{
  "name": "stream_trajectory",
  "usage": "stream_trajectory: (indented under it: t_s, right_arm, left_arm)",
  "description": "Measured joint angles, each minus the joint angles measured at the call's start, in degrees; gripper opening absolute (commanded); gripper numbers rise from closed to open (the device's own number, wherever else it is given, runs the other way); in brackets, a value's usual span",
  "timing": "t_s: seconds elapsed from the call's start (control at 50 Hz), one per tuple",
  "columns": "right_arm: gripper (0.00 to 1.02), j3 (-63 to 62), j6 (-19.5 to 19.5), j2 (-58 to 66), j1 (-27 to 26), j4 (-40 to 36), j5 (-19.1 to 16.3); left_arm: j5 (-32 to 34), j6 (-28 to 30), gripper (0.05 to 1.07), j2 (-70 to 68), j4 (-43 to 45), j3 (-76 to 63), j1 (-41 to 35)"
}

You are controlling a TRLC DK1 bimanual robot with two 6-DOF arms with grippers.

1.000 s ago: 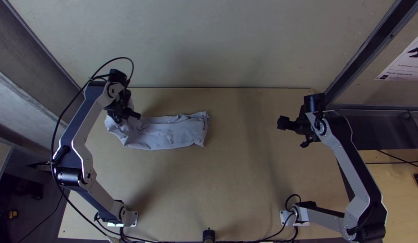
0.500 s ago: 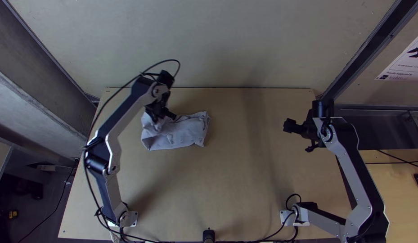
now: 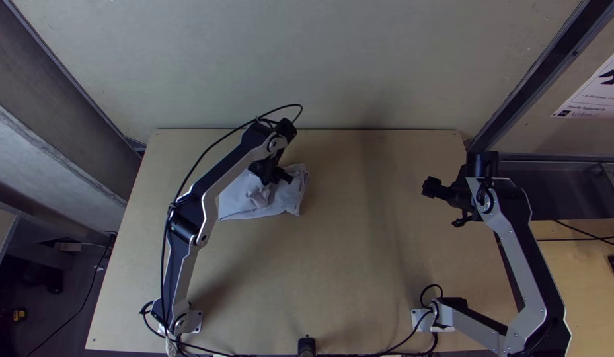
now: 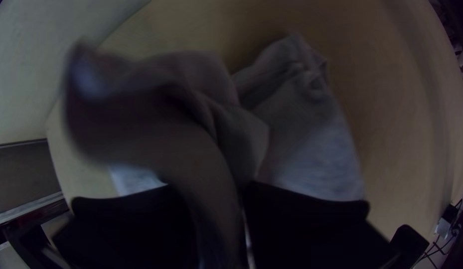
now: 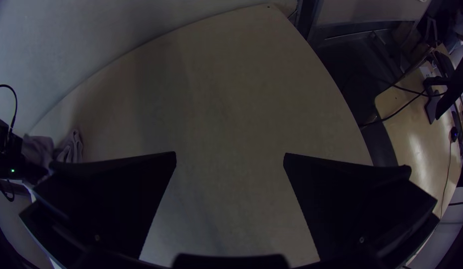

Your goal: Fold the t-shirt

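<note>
free table (image 3: 346,251) between left arm (image 3: 180,264) and right arm (image 3: 517,254), left arm blocking the t-shirt (image 3: 235,201) from above, wall (image 3: 320,66) beyond

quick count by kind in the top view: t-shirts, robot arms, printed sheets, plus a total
T-shirt: 1
Robot arms: 2 (left arm, right arm)
Printed sheet: 1
Total: 4

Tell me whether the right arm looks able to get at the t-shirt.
Probably yes: the right gripper is open, and bare table lies between it and the t-shirt. The left gripper, though, holds part of the cloth over its far side and might get in the way there.
</note>
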Motion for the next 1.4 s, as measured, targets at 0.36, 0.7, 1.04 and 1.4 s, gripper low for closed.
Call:
stream_trajectory:
  t_s: [0.36, 0.7, 1.04, 1.4]
  right_arm:
    - [0.99, -3.2, 0.0, -0.9, 0.0, 2.1, 0.0]
    - [0.99, -6.8, 0.0, -1.4, 1.9, 3.7, 0.0]
    - [0.99, -5.3, -2.8, -2.6, 0.9, 6.6, 0.0]
    - [0.99, 5.1, -11.2, -6.1, 0.9, 17.0, 0.0]
  left_arm:
    - [21.2, -11.6, 1.03, 1.5, 7.8, 1.9, -1.9]
    - [27.7, -21.7, 1.03, 1.5, 15.7, 4.3, -0.9]
    - [22.9, -18.9, 1.03, -0.8, 15.7, 3.3, 1.7]
    - [16.7, -10.7, 1.03, -18.0, 15.9, -1.2, 9.7]
